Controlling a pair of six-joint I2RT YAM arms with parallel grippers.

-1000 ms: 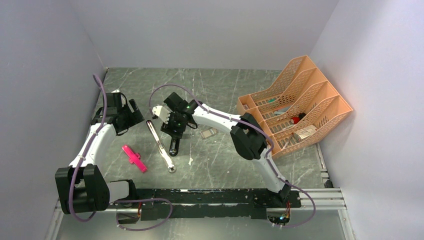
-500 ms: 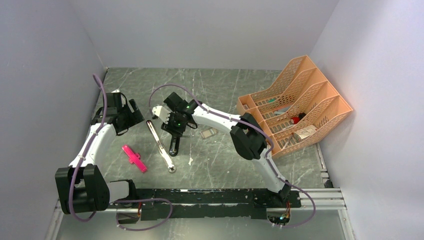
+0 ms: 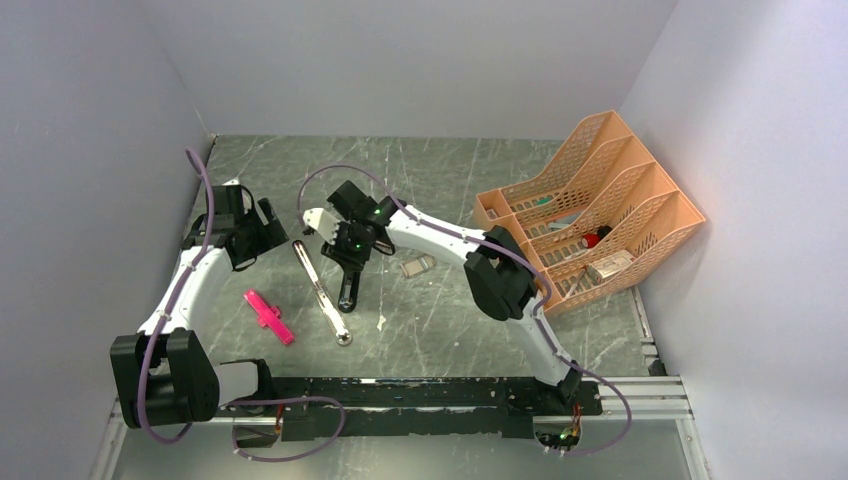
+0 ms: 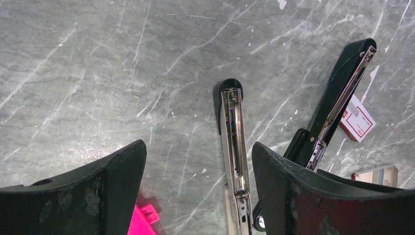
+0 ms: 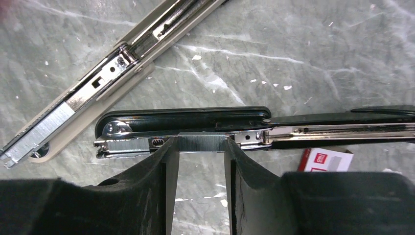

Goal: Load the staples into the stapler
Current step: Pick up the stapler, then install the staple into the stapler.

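Note:
The black stapler (image 5: 205,119) lies open on the table, its chrome rail facing up; it also shows in the top view (image 3: 348,285) and the left wrist view (image 4: 342,93). My right gripper (image 5: 202,147) is shut on a silvery strip of staples (image 5: 202,142), held by its ends right against the rail. Another strip (image 5: 125,146) lies in the rail near the front end. The red-and-white staple box (image 5: 325,159) lies beside the stapler. My left gripper (image 4: 198,152) is open and empty above the table, left of both staplers.
A silver-grey stapler (image 3: 320,290) lies open just left of the black one. A pink plastic piece (image 3: 269,316) lies near the left arm. A small box (image 3: 417,266) sits mid-table. An orange file rack (image 3: 590,215) stands at the right.
My right gripper has shifted slightly up over the black stapler. The left arm has not moved.

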